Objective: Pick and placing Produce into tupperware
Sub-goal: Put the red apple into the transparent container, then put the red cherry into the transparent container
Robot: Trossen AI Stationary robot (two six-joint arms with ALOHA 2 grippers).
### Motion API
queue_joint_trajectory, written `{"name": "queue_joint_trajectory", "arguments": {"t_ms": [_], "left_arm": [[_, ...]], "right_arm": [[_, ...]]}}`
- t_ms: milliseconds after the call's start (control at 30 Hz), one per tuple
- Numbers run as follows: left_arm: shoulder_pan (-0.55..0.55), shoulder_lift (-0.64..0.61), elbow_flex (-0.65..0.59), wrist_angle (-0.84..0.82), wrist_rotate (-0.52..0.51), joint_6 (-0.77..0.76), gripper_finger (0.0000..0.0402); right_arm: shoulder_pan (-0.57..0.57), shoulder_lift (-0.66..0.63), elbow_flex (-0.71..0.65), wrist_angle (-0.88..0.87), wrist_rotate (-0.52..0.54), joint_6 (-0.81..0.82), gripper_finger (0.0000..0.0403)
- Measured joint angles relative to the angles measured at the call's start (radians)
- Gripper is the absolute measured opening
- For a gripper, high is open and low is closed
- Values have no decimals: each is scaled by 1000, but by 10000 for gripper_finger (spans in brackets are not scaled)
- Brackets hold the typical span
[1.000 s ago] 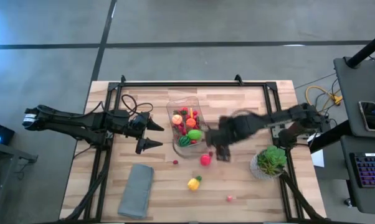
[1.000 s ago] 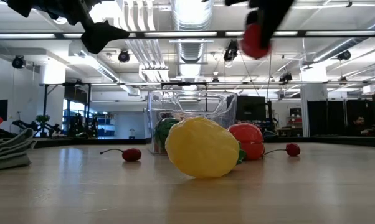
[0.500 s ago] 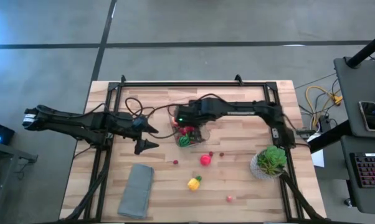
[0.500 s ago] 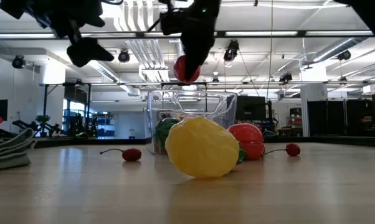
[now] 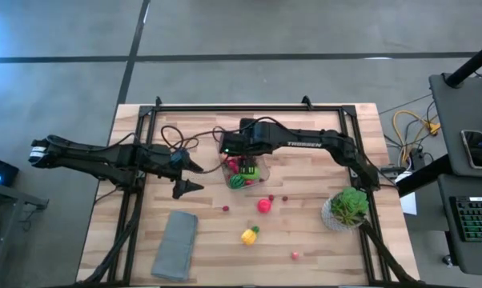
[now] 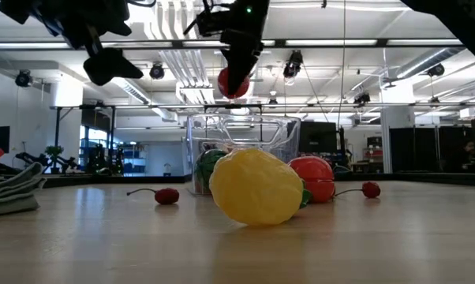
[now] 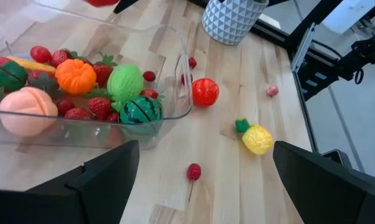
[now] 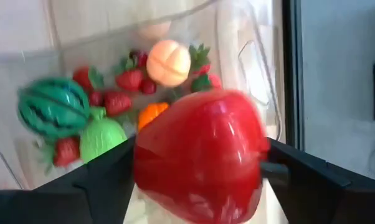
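Clear plastic walls of the tupperware (image 5: 239, 166) already held most of the produce when you reached this point: a peach-coloured fruit (image 7: 27, 111), an orange (image 7: 76, 76), a light green fruit (image 7: 125, 82), a small watermelon (image 7: 137, 115) and several strawberries (image 7: 100, 107) lay packed inside it, near the middle of the table (image 5: 305, 240).

Your right gripper (image 5: 243, 154) hung over the container with a glossy red pepper-like piece (image 8: 200, 155) between its fingers. In the right wrist view the piece filled the gap from one finger to the other, so it looked held rather than dropped, though I cannot tell how firmly. From the low view it sat above the container's rim, not yet inside.

Your left gripper (image 5: 189, 175) waited just beside the container's left side, fingers spread wide and holding nothing.

Out on the wood you had more to collect, by my reading: a red tomato-like fruit (image 5: 263, 206) close to the container, a yellow fruit with a green top (image 5: 249, 235) nearer the front edge, a cherry (image 5: 225, 209), a pink piece (image 5: 295, 255) well apart toward the front right, and one or two tiny berries (image 5: 273, 196) beside the tomato. So the job seemed well past halfway, with the red piece about to go in and roughly five loose items left.
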Motion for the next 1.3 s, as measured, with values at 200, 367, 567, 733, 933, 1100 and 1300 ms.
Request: {"name": "queue_joint_trajectory", "arguments": {"t_ms": [200,367,567,733,933,1100,1300], "left_arm": [[0,0,5,4,0,-1,354],[0,2,5,18,4,-1,354],[0,30,4,55,12,-64,354],[0,77,5,118,8,-77,354],[0,155,4,271,9,-79,354],[-1,224,8,297,95,-248,354],[-4,321,3,229,159,-294,354]], "right_arm": [[0,-2,27,35,-8,30,360],[0,-12,90,-18,-2,-49,368],[0,-134,87,-4,189,-97,368],[-5,-246,87,3,217,47,368],[-3,-368,87,-52,161,238,368],[13,-409,86,-160,139,332,368],[49,-402,72,-235,138,402,368]]}}
